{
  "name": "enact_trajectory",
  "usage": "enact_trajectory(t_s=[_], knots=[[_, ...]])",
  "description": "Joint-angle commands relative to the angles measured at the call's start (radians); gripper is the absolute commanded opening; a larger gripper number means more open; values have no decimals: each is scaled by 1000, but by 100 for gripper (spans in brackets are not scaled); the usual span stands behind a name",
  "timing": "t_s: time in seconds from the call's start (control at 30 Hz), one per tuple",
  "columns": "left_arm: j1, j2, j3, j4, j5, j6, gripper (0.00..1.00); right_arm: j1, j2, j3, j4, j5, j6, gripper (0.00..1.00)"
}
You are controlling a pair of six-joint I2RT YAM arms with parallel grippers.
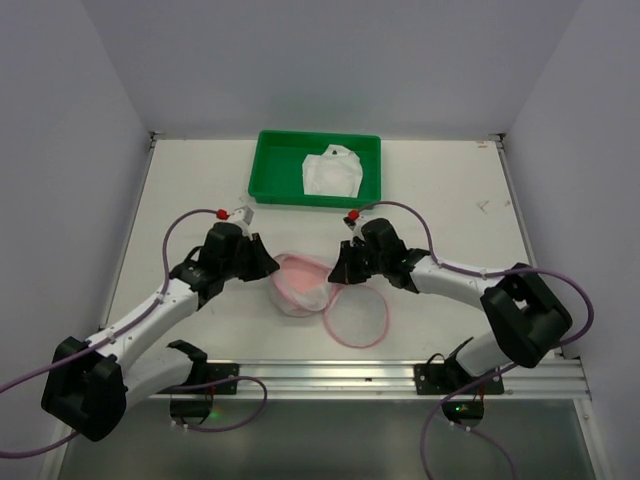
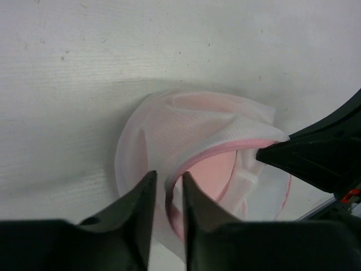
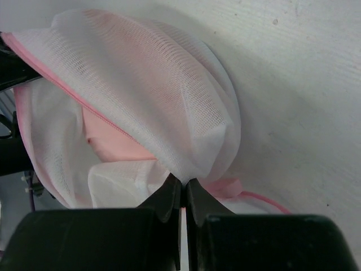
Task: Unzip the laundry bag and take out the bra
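Note:
The laundry bag (image 1: pixel 298 288) lies open mid-table, white mesh with pink zipper trim. One half lies flat as a pink-rimmed disc (image 1: pixel 356 316); the other is bunched up between both grippers. My left gripper (image 1: pixel 272 268) is at the bag's left side, its jaws (image 2: pixel 166 176) slightly open at the pink rim (image 2: pixel 217 149). My right gripper (image 1: pixel 335 272) is at the bag's right side, and in the right wrist view (image 3: pixel 184 183) it is shut on a pinch of the white mesh (image 3: pixel 169 96). The pink bra (image 2: pixel 211 172) shows inside the opening, also in the right wrist view (image 3: pixel 110 138).
A green plastic tray (image 1: pixel 270 170) stands at the back centre with a white folded cloth (image 1: pixel 332 170) in it. White walls close the table on the left, right and back. A metal rail (image 1: pixel 400 372) runs along the near edge.

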Motion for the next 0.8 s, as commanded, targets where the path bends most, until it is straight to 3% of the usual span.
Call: enact_trajectory(t_s=[0.0, 0.1, 0.2, 0.33, 0.53, 0.77], knots=[[9, -17, 104, -93, -32, 43, 35, -3, -78, 53, -57, 27, -33, 0], [7, -8, 220, -193, -67, 70, 58, 8, -124, 88, -140, 62, -49, 0], [-11, -3, 329, -252, -101, 77, 64, 17, -147, 122, -197, 113, -65, 0], [-163, 38, 447, -286, -220, 55, 73, 23, -156, 142, -219, 146, -67, 0], [-292, 207, 480, -274, -254, 9, 70, 28, -150, 157, -228, 159, -64, 0], [-314, 333, 425, -173, -246, -5, 65, 29, -144, 139, -214, 165, -62, 0]])
